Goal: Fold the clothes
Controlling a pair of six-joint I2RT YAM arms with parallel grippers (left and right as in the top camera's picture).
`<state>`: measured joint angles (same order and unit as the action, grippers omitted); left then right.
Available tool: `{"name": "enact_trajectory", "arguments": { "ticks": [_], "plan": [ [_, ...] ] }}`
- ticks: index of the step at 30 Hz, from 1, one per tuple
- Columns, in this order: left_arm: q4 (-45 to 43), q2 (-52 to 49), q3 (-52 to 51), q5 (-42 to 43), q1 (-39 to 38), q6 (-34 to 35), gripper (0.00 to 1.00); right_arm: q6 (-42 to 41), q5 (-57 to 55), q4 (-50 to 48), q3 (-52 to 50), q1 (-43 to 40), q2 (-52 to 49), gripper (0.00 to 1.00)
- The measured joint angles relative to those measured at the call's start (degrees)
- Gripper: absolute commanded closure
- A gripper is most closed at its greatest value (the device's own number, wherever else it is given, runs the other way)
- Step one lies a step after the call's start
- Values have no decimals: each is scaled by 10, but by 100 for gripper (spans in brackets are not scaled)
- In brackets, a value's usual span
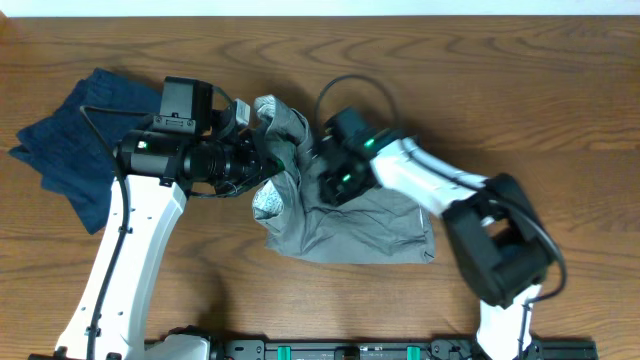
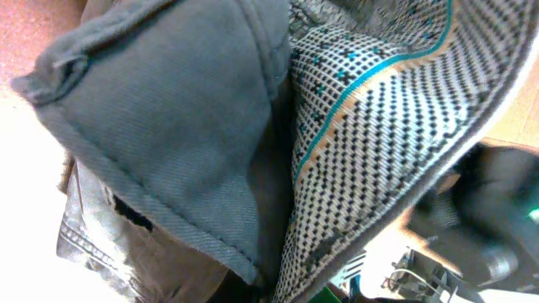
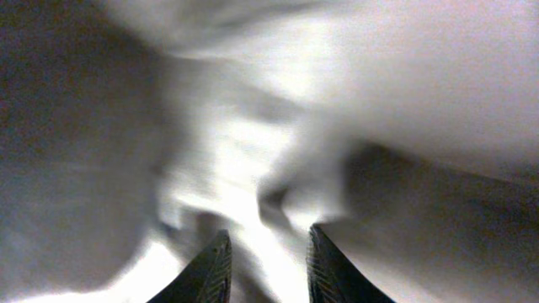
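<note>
The grey shorts [image 1: 350, 225] lie crumpled mid-table, their waistband end [image 1: 280, 118] pulled up. My left gripper [image 1: 268, 158] is buried in that raised end, shut on the shorts. In the left wrist view grey twill [image 2: 160, 126] and the checked lining [image 2: 379, 126] fill the frame and hide the fingers. My right gripper [image 1: 325, 178] hovers low over the shorts just right of the left one. Its fingers [image 3: 217, 269] stand apart, gripper [image 3: 268, 236] open, with blurred pale cloth just ahead of them. The dark navy garment [image 1: 70, 140] lies rumpled at the far left.
The two wrists sit close together over the shorts' left side. A black cable [image 1: 350, 90] loops above the right wrist. The right arm's base [image 1: 500, 250] stands at the table's front edge, to the front right of the shorts. Bare wooden table [image 1: 520, 90] runs along the back and right.
</note>
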<state>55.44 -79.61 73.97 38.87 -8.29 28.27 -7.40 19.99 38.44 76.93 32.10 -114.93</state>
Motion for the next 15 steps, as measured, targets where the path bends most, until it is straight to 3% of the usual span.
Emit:
{"name": "enact_trajectory", "arguments": {
  "ticks": [9,15],
  "plan": [
    [-13,0,0,-2,0,5,94,36,-88,111,19,-164,106,68],
    [-71,-1,0,-5,-18,27,94,45,-100,84,-70,-183,92,67]
  ]
}}
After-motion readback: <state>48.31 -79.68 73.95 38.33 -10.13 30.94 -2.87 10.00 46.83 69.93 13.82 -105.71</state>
